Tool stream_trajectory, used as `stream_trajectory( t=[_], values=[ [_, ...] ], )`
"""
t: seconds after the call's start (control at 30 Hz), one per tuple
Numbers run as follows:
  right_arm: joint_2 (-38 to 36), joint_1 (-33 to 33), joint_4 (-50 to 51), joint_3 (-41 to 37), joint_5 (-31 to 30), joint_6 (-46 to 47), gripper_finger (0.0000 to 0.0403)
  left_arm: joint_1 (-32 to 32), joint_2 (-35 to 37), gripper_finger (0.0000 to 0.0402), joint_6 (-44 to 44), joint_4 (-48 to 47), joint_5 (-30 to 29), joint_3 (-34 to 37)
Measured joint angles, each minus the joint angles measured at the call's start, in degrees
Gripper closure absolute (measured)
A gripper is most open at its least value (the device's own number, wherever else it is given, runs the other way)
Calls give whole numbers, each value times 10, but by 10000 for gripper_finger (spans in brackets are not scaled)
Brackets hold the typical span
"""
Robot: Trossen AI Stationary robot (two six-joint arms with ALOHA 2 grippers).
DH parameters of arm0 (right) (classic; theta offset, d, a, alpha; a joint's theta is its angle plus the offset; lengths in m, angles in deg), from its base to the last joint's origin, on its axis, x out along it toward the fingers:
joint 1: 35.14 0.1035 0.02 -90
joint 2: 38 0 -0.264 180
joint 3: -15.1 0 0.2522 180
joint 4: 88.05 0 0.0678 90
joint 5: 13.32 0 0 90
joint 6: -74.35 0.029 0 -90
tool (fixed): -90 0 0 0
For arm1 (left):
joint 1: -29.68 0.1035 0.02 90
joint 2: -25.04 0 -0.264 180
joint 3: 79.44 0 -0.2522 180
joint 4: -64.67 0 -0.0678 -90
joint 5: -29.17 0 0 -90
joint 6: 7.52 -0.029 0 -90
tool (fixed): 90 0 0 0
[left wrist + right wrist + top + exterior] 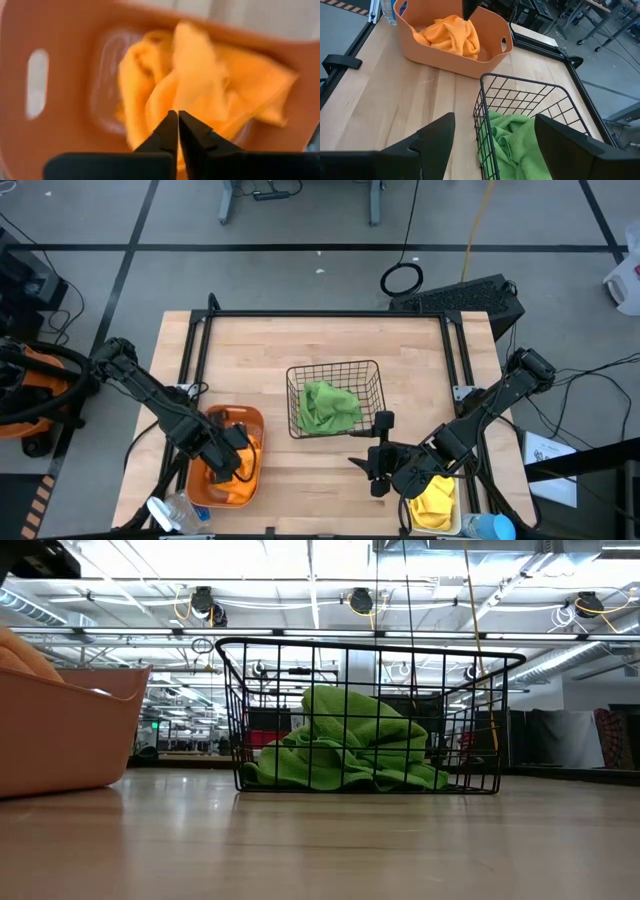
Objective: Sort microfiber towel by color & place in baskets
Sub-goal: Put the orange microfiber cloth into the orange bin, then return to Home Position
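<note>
Orange towels (200,90) (452,35) lie heaped in the orange bin (225,412) (450,60) at the table's near left. My left gripper (177,120) (235,455) is shut and points down over that heap. Green towels (328,408) (350,740) lie bunched in the black wire basket (330,365) (520,95) at the table's middle. Yellow towels (435,502) fill the white bin (460,512) at the near right. My right gripper (495,145) (375,448) is open and holds nothing. It hovers between the basket and the white bin, facing the basket's near corner. My left gripper's shut fingertips (468,15) stand right at the top of the orange towel heap, coming from above and pointing down. Nothing shows between them in the left wrist view. I cannot tell whether they touch the cloth.
A plastic bottle (175,515) lies near the orange bin at the near edge, and a blue-capped one (490,528) stands by the white bin. Black frame rails (195,350) run along the table's left, far and right sides. Bare wood (310,480) lies between the bins.
</note>
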Motion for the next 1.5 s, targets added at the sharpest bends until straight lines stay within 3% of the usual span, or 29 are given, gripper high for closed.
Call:
stream_trajectory(
  t=[0.17, 0.5, 0.73, 0.93, 1.1, 1.2, 1.37, 1.5],
  values=[
    [0, 0, 6, 0, 0, -4, 138, -5, -1, 393, -40, 106, 11, 25],
    [0, -1, 28, 0, -3, -3, 138, 27, -9, 398, -40, 122, -22, 127],
    [0, -13, 41, 0, -4, -28, 138, 71, -9, 398, -61, 218, -1, 191],
    [-2, -22, 99, 0, -5, -77, 146, 75, -7, 398, -48, 191, 21, 171],
    [-50, -27, 182, 0, -1, -82, 204, 75, 12, 398, -60, 129, 16, 103],
    [-103, -28, 200, -13, 14, -83, 257, 76, 29, 398, -104, 116, -39, 60],
    [-219, -26, 185, -72, 29, -92, 349, 83, 60, 398, -236, 150, -172, 19],
    [-323, -27, 118, -163, 43, -100, 396, 122, 82, 398, -378, 239, -185, 19]
  ],
)
